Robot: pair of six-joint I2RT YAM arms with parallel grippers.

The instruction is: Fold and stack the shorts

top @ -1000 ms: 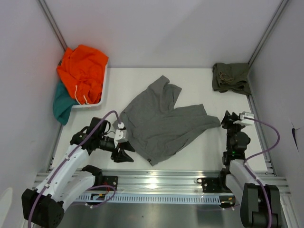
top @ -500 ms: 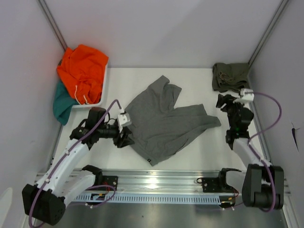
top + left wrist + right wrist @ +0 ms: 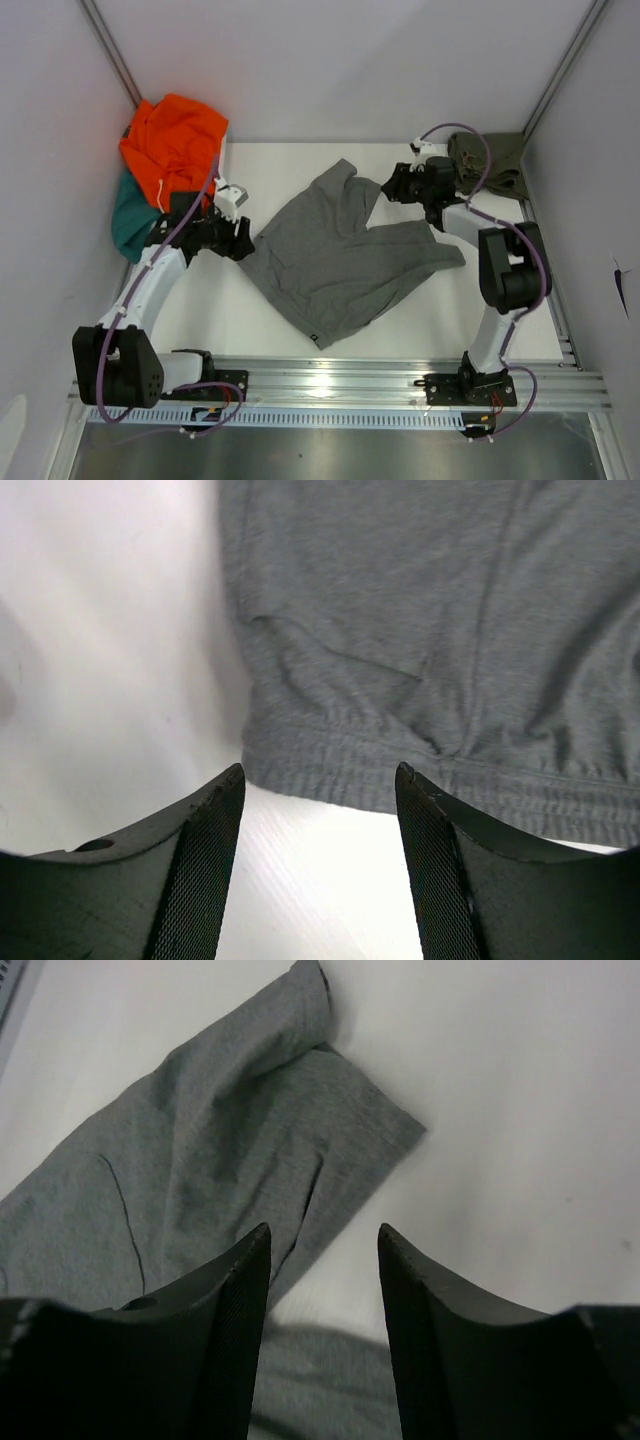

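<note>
White table [image 3: 420,315] boxed in by pale panels, metal rail [image 3: 330,380] along the near edge. Spread loosely across the middle, rumpled and unfolded: soft grey cloth shorts [image 3: 340,255], one leg toward the far edge, the other toward the right. Bunched in the far right corner, well apart from the grey pair: olive green cloth shorts [image 3: 490,160]. At the far left, heaped in a white tray [image 3: 219,195]: an orange garment [image 3: 175,140] with a white drawstring. Below and left of it, a teal garment [image 3: 130,222].

Left end effector [image 3: 243,243] at the left edge of the grey shorts, just beside the cloth; partly open, nothing held. From the left wrist camera: two black fingers [image 3: 205,870] well apart, the ribbed hem of the shorts lying crosswise just beyond the tips, bare table below and to the left of it.

Right end effector [image 3: 392,186] stretched out to the far leg of the grey shorts, near the olive pair but not touching it; likewise partly open and empty. From the right wrist camera: dark fingers [image 3: 215,1340] parted above the corner of that leg, grey cloth beneath one finger, white table beneath the other.
</note>
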